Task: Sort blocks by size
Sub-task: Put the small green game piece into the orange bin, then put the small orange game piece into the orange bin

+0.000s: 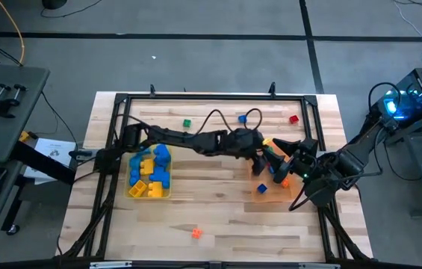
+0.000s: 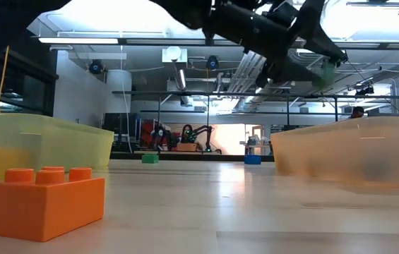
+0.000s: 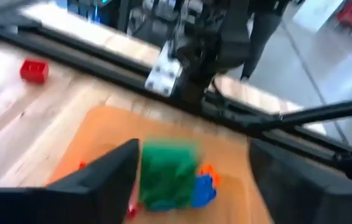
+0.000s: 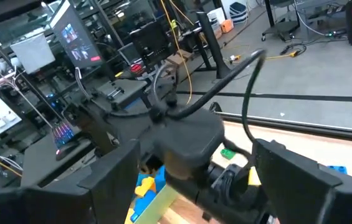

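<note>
Fingers of your left gripper (image 3: 188, 186) stand apart over the orange tray (image 3: 101, 134), with a green block (image 3: 168, 175) between them; it sits close against one finger and clear of the other, so you cannot tell whether it is touching or loose. Under it in the tray lie a small blue block (image 3: 205, 191) and an orange one (image 3: 208, 168). Your right gripper (image 1: 289, 166) hangs just beside the left one at the tray's right side, its fingers spread wide and holding nothing. On the left of your table the yellow tray (image 1: 132, 192) holds the larger blue and yellow blocks (image 1: 153, 168). Loose pieces lie on the table (image 1: 218, 217): a red block (image 1: 293, 119), another green block (image 1: 187, 123), another blue block (image 1: 243, 118) and another orange block (image 1: 196, 233).
</note>
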